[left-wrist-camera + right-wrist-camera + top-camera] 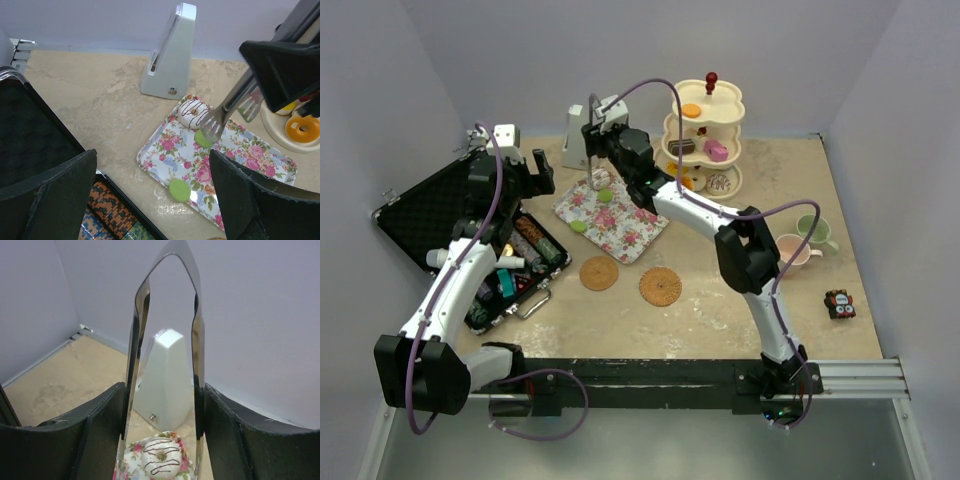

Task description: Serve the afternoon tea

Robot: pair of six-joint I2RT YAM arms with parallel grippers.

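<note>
A floral tray holds a white chocolate-striped donut and two green discs. My right gripper is part open around metal tongs and holds them over the tray's far end. The tong tips are at the farther green disc, beside the donut. The donut shows between the tong arms. My left gripper is open and empty, left of the tray, above the case's edge. The cream three-tier stand holds several treats. Pink mug and green mug stand right. Two woven coasters lie in front.
An open black case of tools lies at the left under my left arm. A grey pyramid-shaped object stands behind the tray. A small dark toy sits at the front right. Walls close in on three sides.
</note>
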